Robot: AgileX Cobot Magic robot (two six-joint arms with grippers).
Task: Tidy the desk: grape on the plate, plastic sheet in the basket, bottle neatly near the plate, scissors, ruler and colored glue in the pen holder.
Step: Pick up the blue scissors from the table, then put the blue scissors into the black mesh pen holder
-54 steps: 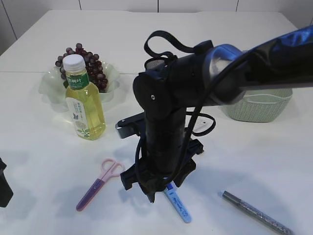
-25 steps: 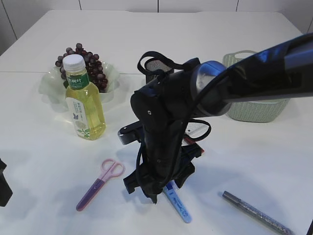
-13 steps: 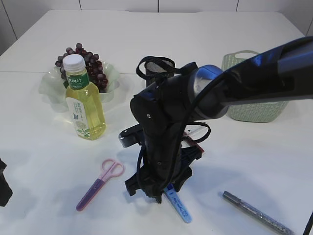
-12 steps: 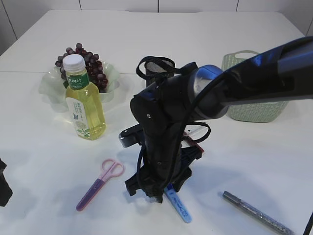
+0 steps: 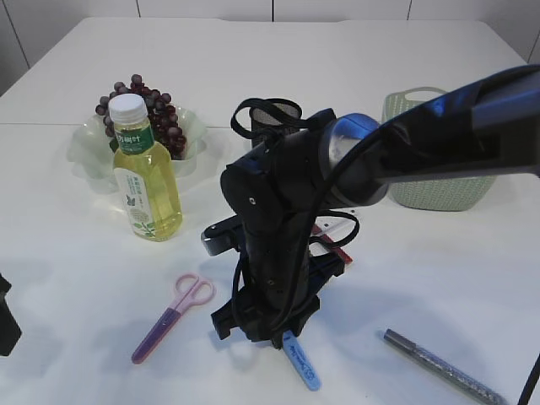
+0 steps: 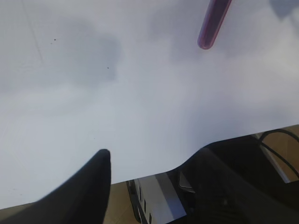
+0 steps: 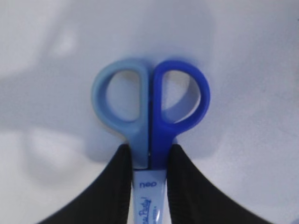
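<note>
- Near the front edge of the counter, the right gripper (image 7: 148,161) is clenched on the blue scissors (image 7: 150,112) just below the handle loops.
- Narrow hold — they could swivel or slip when lifted.
- Pen holder (image 5: 272,116) sits far back; the arm's bulk could clip the bottle (image 5: 146,173).
- Left gripper (image 6: 140,186) hangs released.

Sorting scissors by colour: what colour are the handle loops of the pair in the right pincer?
Light blue and dark blue plastic handle loops, clearest in the right wrist view.
</note>
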